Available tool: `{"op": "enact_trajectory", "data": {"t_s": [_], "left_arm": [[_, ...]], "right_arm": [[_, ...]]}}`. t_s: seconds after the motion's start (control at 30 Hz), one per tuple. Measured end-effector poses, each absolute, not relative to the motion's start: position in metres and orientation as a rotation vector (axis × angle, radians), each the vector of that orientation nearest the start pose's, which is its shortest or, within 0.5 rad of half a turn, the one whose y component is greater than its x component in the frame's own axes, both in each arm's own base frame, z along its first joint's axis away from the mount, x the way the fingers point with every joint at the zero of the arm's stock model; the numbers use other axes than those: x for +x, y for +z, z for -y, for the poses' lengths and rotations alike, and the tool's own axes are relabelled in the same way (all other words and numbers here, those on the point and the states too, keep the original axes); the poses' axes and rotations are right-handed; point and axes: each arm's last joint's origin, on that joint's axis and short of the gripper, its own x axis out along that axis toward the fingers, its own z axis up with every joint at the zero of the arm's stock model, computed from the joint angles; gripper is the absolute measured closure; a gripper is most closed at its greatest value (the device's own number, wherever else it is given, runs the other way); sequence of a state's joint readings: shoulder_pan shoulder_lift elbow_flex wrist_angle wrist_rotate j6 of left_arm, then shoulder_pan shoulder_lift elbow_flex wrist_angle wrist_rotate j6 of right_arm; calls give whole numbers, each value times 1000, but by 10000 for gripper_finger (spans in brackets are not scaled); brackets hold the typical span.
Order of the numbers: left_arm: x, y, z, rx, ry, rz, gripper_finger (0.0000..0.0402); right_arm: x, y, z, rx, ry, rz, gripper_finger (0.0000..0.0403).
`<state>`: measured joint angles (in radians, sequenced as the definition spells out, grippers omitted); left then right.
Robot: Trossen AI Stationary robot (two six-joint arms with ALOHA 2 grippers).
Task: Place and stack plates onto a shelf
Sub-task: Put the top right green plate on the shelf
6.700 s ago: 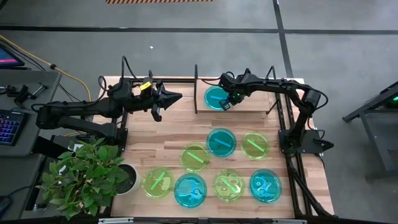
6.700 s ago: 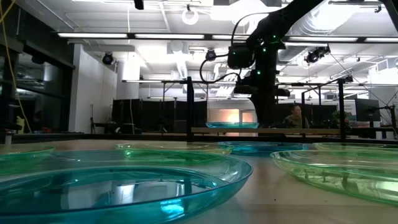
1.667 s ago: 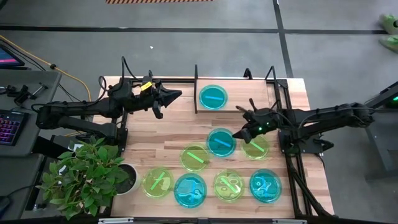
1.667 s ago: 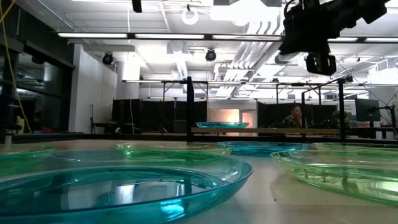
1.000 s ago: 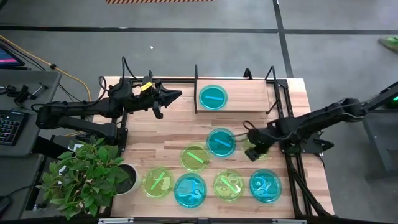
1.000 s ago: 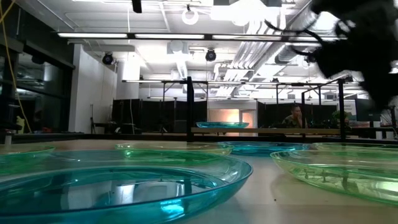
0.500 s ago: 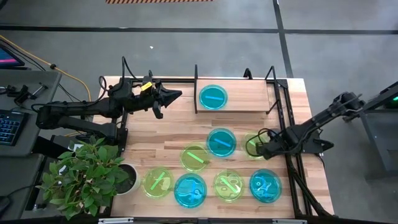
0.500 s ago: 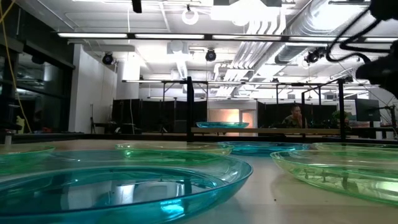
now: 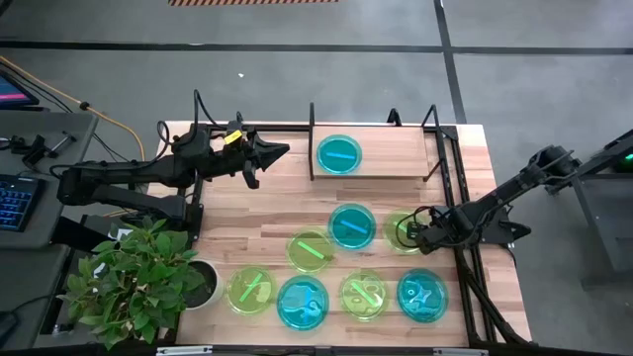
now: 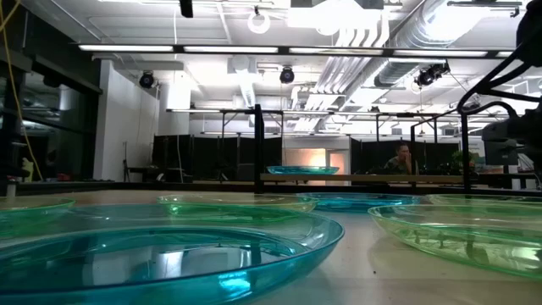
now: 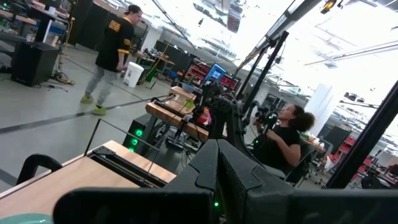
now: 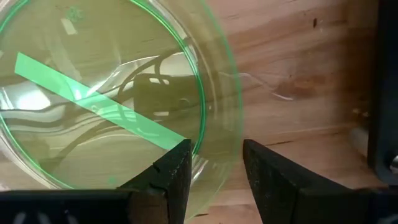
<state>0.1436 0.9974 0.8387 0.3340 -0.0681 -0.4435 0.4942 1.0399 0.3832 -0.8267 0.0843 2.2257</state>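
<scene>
A lime-green plate point(image 12: 106, 93) bears one lighter green stripe; the tabletop point(image 12: 298, 56) is light wood.

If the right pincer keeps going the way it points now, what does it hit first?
Most likely the rim of the lime-green plate: the right pincer is open and its fingers straddle that edge, with bare tabletop beyond. Depth is unclear, so contact may be imminent.

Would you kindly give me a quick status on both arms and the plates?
Right gripper open, astride rim of green plate. Left gripper idle beside the shelf. One blue plate shelved. Nothing in the way.
</scene>
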Motion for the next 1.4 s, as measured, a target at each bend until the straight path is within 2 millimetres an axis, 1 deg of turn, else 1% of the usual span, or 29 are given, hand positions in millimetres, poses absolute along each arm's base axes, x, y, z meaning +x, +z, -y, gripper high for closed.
{"op": "enact_trajectory", "data": {"t_s": [0.07,0.13,0.2,0.27,0.33,0.43,0.53,0.63,0.73,0.93,1.1,1.23,1.4], "left_arm": [[221,363,-34,-434,169,219,401],[221,363,-34,-434,169,219,402],[221,363,-34,-434,169,219,401],[221,363,-34,-434,170,220,401],[221,363,-34,-434,179,221,402],[221,363,-34,-434,186,223,401],[221,363,-35,-433,189,224,402],[221,363,-35,-433,190,224,401],[221,363,-35,-433,191,224,402],[221,363,-35,-433,192,224,402],[221,363,-35,-433,192,224,402],[221,363,-35,-433,192,224,401],[221,363,-35,-433,192,224,402]], "right_arm": [[112,133,-57,1362,-1249,-1016,270],[111,132,-57,1359,-1251,-1017,291],[111,133,-57,1353,-1250,-1017,325],[111,133,-57,1338,-1244,-1016,369],[112,134,-56,1315,-1230,-985,393],[114,144,-55,1277,-1247,-942,389],[117,155,-55,1279,-1192,-892,400],[117,170,-54,1268,-1178,-836,401],[121,186,-53,1276,-1139,-742,402],[128,207,-50,1285,-1118,-517,403],[136,218,-41,1276,-1145,-355,403],[138,223,-33,1256,-1184,-295,403],[140,219,-13,1209,-1339,-153,403]]}}
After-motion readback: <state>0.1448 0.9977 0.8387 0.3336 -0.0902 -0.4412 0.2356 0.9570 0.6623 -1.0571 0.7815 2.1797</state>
